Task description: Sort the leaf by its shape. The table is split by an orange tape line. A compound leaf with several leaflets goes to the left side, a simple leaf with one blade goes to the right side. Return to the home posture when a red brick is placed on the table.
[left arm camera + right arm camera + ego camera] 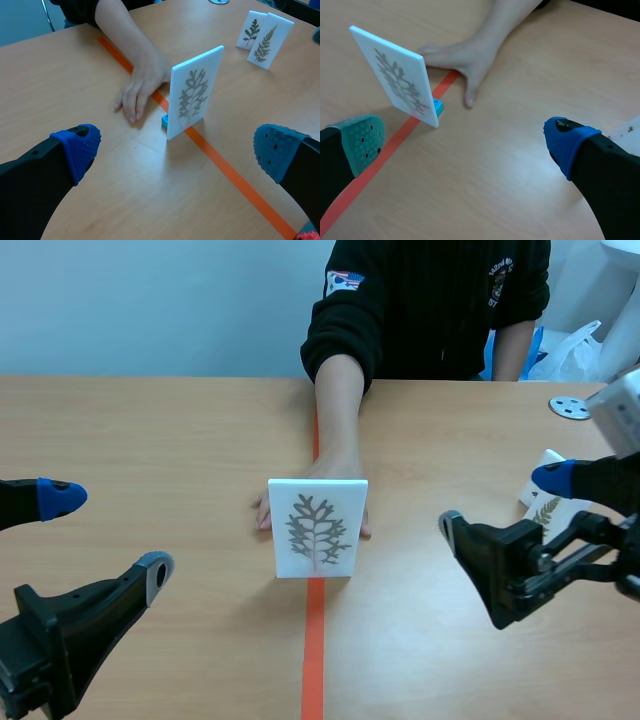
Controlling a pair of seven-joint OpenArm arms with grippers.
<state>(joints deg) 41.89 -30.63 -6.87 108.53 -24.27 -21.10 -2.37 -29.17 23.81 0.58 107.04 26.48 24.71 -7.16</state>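
Bright, even indoor light with soft shadows (pale glare on the table [520, 172]).

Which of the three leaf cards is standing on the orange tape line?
The grey-leaf card, upright before the person's hand; the two green-leaf cards stand together off the tape line.

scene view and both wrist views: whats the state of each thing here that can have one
white card with a branching grey leaf print: standing on the orange tape line, small blue stand at its base, ungripped
person's hand: palm down, just behind that card
two white fern-print cards: standing side by side, right of the tape line
left gripper: open, empty
right gripper: open, empty
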